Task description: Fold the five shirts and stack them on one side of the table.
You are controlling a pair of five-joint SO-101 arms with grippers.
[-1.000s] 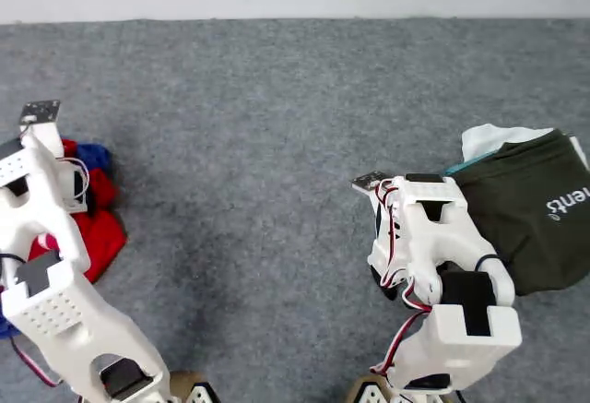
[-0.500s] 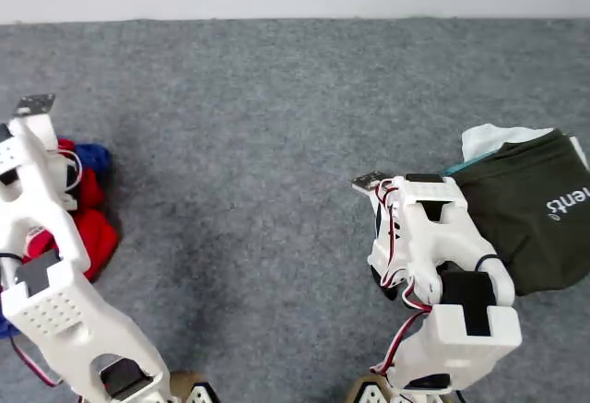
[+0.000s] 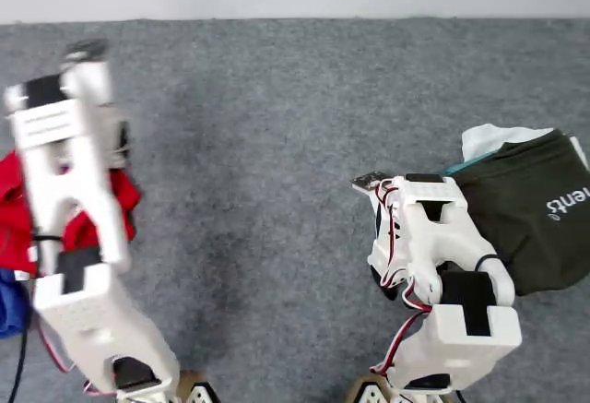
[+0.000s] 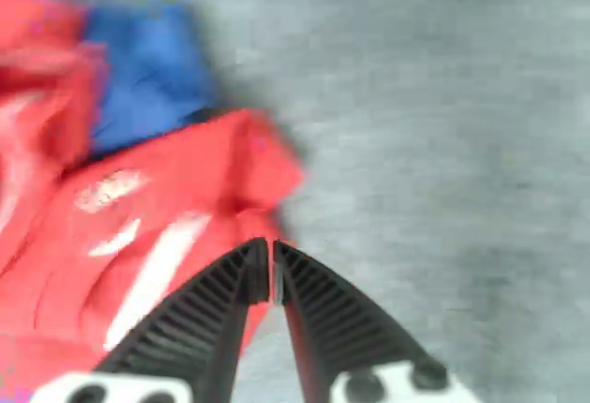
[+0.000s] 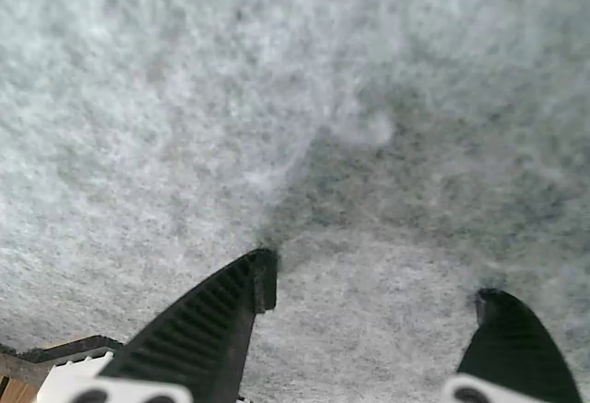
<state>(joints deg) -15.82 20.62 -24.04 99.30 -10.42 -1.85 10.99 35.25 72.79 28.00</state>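
**Change:** the left arm has swung up and toward the far side of the table (image 3: 277, 145). The red shirt (image 4: 184, 209) has shifted with it and now reaches farther toward the middle. The right arm has not moved.

**Left gripper** (image 4: 270, 248): jaws pressed together, apparently pinching an edge of the red shirt at their tips.

**Right gripper** (image 5: 376, 283): jaws wide apart over bare felt, holding nothing, just beside the stack.

**Red shirt:** crumpled and unfolded at the table's left edge, under the left arm.

**Blue shirt** (image 4: 147, 71): touching the red shirt, at the same edge.

**Stack:** a dark shirt (image 3: 525, 209) lies folded on a teal and a white shirt (image 3: 498, 136) at the right edge.

**Stage, by judgement:** the red shirt is being pulled out for folding, with only the red and blue shirts left.

**Risks:**
- The grip is only a narrow pinch on the hem, so the cloth may slip free mid-pull.
- The blue shirt may drag along if the two are tangled.
- The red shirt may land bunched and need spreading.
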